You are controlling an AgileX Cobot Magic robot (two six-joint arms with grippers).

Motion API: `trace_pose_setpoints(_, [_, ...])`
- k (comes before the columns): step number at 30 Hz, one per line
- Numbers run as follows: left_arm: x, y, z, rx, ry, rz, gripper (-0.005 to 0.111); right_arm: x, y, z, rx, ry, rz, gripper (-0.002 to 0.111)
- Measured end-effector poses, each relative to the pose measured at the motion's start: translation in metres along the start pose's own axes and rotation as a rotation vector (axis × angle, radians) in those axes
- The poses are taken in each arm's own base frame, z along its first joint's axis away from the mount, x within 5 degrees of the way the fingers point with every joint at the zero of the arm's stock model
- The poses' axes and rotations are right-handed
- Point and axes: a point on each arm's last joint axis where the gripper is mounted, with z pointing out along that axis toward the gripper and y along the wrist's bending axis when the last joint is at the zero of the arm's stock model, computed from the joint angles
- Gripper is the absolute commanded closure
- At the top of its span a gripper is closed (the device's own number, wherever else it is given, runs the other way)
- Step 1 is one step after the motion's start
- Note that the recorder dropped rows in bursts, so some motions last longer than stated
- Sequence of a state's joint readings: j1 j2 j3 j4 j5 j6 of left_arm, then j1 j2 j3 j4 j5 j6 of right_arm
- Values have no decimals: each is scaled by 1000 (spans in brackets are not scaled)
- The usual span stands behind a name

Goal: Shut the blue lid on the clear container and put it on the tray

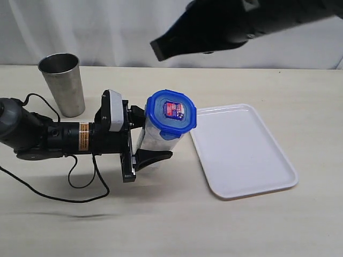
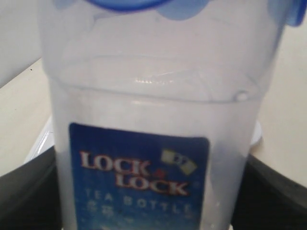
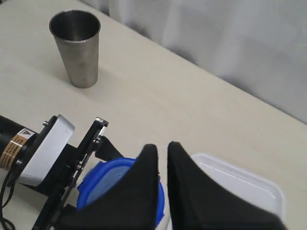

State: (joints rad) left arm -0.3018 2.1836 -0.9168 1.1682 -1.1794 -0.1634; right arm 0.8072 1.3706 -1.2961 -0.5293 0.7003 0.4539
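The clear container stands left of the tray, and my left gripper is shut on its body from the left side. The blue lid with its red-and-blue sticker sits on top of the container. In the left wrist view the container fills the frame, its blue label faces me, and black fingers press on both sides. My right gripper hangs high above the lid, shut and holding nothing. In the right wrist view its fingertips hover over the lid.
A grey steel tumbler stands upright at the back left of the table. The left arm's black cable loops over the table in front of the arm. A white curtain backs the table.
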Motion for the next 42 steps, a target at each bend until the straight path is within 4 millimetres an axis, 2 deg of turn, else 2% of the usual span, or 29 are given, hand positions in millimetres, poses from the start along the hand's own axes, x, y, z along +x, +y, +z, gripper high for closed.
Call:
trace_pose_setpoints(6, [0, 0, 0, 0, 0, 3, 107, 39, -14, -39, -8, -142, -2, 103])
trace_pose_setpoints(8, [0, 0, 0, 0, 0, 3, 107, 56, -21, -62, -29, -210, 1, 103])
trace_pose_setpoints(15, [0, 0, 0, 4, 1, 4, 107, 91, -34, -107, -64, -352, 28, 104])
trace_pose_setpoints(24, [0, 0, 0, 5, 1, 5, 107, 108, -55, -162, -49, -523, 91, 104])
trace_pose_setpoints(35, [0, -1, 0, 10, 2, 7, 107, 127, -71, -211, -82, -684, 201, 104])
trace_pose_setpoints(42, [0, -2, 0, 17, 3, 9, 107, 142, -79, -234, -87, -769, 237, 104])
